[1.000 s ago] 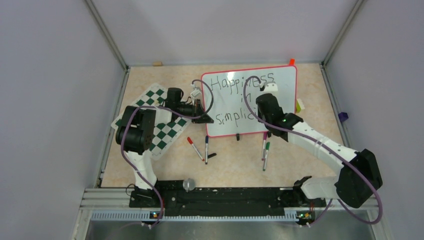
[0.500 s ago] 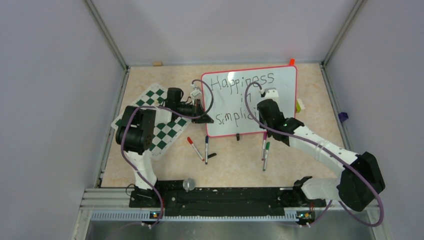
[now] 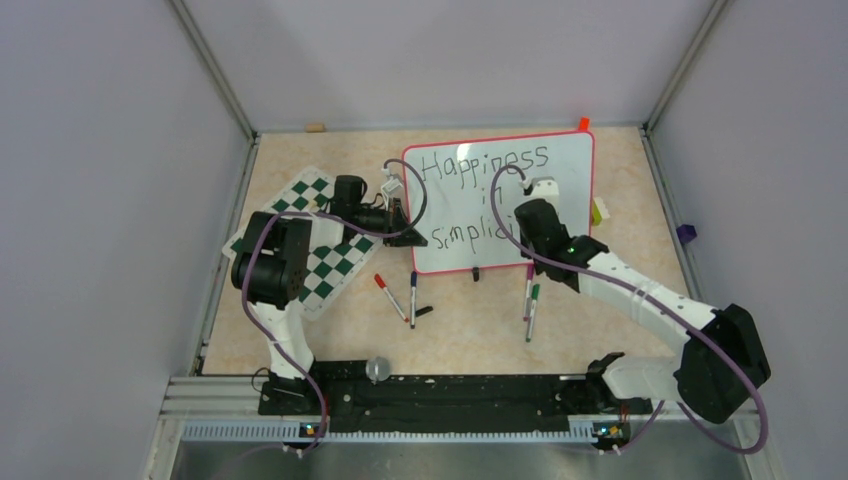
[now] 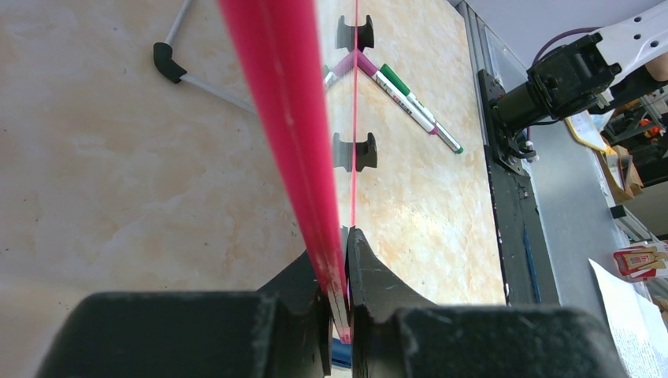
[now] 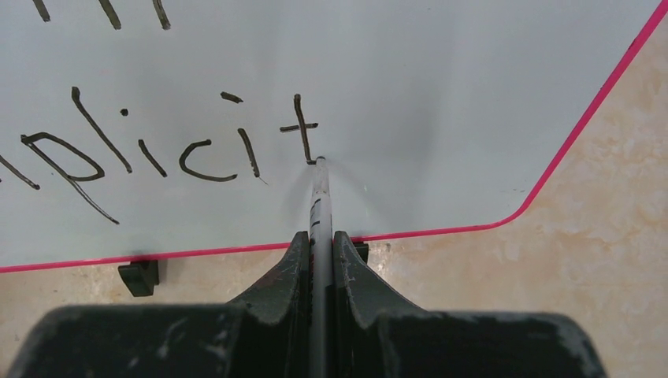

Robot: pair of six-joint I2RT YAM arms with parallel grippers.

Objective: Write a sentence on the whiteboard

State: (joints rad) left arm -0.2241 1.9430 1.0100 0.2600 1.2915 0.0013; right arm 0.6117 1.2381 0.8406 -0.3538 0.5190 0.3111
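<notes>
Two grippers work one board: the right gripper (image 5: 319, 240) is clenched on a marker (image 5: 321, 193) whose tip touches the whiteboard (image 5: 441, 87) at the foot of the "t" in "Simplicit". The left gripper (image 4: 336, 264) pinches the board's red frame (image 4: 287, 110) at its left edge, jaws almost closed on the thin rim. Since a second ago the right wrist has slid down slightly. Over the last half second it has moved only a little, and the left arm has held its place throughout. On the table (image 3: 460, 335) in front of the board lie loose markers: a red-capped one (image 3: 388, 295) and a blue-capped one (image 3: 412, 297) at left, and a purple-and-green pair (image 3: 530, 300) beneath the right arm. The left arm reaches across a green-and-white chess mat (image 3: 322, 268) just left of the board, which occupies the table's middle and far side.
</notes>
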